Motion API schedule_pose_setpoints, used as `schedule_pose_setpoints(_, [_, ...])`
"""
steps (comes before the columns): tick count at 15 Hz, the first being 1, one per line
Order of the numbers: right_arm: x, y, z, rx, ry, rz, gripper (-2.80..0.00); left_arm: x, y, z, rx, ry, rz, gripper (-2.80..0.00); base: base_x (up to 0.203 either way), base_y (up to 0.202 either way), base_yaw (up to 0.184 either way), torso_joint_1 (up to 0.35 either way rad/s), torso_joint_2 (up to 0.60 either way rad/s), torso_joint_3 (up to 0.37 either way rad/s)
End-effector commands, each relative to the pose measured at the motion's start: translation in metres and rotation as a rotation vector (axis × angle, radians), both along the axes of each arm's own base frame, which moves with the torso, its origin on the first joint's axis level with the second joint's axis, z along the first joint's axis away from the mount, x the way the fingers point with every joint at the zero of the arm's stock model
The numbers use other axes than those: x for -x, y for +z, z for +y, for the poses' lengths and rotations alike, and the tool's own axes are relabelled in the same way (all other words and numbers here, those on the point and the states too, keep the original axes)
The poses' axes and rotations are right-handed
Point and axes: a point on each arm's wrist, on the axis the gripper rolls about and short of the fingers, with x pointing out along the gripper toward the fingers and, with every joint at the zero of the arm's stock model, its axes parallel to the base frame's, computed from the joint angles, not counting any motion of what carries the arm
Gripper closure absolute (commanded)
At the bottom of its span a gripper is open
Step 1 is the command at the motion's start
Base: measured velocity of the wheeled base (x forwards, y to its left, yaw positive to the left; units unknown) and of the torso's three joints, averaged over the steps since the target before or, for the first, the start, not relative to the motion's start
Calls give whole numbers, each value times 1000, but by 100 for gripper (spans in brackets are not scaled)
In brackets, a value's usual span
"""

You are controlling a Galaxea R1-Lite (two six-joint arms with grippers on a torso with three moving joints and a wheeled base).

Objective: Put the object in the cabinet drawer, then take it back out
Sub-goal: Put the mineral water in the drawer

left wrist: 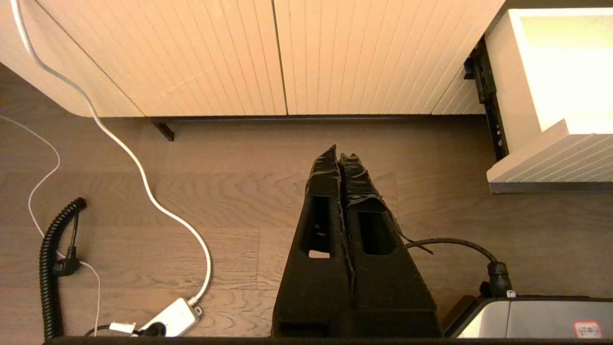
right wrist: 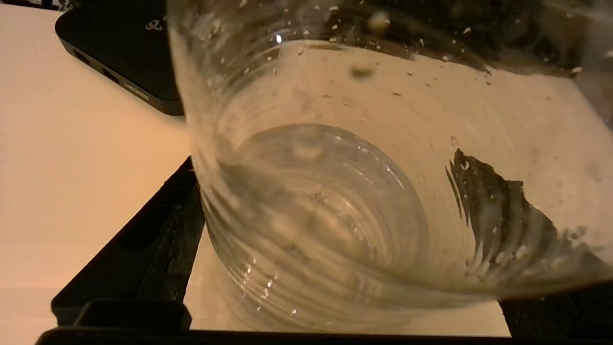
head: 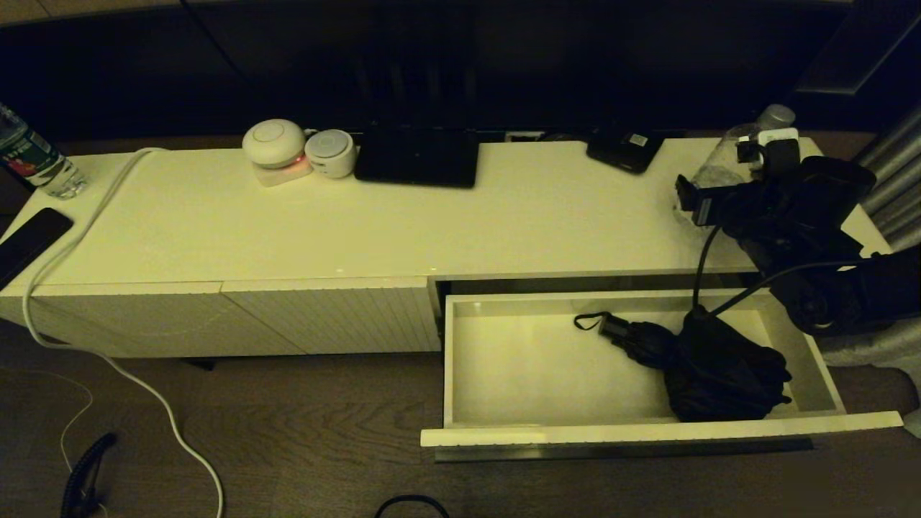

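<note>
Clear bottle (right wrist: 335, 191) top beyond picture's edge

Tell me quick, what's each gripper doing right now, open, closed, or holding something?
Left gripper: shut, holding nothing, low over the floor.
Right gripper: shut on the clear plastic bottle, over the cabinet top.

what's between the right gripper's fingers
A clear plastic bottle sits between the right gripper's fingers, above the cabinet top; the right wrist view shows it.
</note>
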Motion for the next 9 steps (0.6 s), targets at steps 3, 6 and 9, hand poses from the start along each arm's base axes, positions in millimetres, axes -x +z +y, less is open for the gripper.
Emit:
schedule_pose_setpoints(3, [1, 2, 1, 0, 0, -11, -280, 0, 0, 0, 0, 0, -2, 0, 0, 0, 0, 0, 0, 0])
schedule_pose_setpoints(6, [1, 0, 0, -1, -6, -3, -280, 0, 0, 0, 0, 0, -1, 0, 0, 0, 0, 0, 0, 0])
schedule_pose_setpoints(9, [1, -4, 0, -5, -29, 9, -280, 0, 0, 0, 0, 0, 0, 0, 0, 0, 0, 0, 0, 0])
